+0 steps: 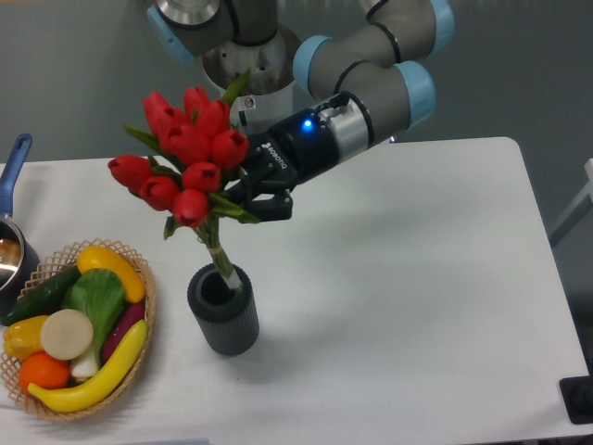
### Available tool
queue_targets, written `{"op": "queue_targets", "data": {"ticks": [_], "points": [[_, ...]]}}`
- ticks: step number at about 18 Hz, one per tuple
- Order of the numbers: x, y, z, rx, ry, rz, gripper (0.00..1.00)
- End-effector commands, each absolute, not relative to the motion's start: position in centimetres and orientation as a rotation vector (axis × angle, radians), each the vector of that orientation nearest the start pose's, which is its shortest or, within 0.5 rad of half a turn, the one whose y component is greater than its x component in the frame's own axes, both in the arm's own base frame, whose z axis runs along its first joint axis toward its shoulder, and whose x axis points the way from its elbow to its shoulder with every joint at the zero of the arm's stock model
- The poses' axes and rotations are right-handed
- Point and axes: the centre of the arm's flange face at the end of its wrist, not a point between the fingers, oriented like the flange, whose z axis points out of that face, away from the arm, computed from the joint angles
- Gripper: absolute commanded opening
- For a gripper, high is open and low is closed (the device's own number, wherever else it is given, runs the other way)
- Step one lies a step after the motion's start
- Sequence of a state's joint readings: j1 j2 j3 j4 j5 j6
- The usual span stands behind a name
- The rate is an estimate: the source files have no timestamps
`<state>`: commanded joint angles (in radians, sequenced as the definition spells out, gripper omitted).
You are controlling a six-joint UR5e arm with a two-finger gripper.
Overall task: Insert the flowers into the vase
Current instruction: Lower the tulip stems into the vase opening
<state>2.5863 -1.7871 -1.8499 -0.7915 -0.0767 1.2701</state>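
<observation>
The flowers (190,153) are a bunch of red tulip buds with green stems and leaves, tilted up and to the left. Their stem ends reach down into the round mouth of the vase (224,315), a dark grey ribbed cylinder standing upright on the white table. My gripper (252,200) comes in from the right, just under the buds and above the vase. Its dark fingers are closed against the stems and leaves; the leaves hide the exact contact.
A wicker basket (139,269) of plastic vegetables stands to the left of the vase, close to it. A blue-handled pot (13,167) sits at the far left edge. The arm's base stands at the back, behind the flowers.
</observation>
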Motion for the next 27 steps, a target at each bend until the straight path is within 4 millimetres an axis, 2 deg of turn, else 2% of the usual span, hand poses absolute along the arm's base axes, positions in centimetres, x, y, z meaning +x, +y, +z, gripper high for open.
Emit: {"op": "queue_targets", "data": {"ticks": [8,15,19,20,27], "points": [[-32.5,48.4,39.8,-1.469,0.386,-0.53,0.33],[-32.9,48.4,35.9,-1.493,0.327,-0.576,0.33],[-33.8,48.0,34.8,-1.502,0.299,-0.579,0.33],[-34.2,47.7,33.9,-1.509,0.281,-0.584,0.34],[-34.7,48.1,31.1,-1.521,0.264,-0.598,0.34]]}}
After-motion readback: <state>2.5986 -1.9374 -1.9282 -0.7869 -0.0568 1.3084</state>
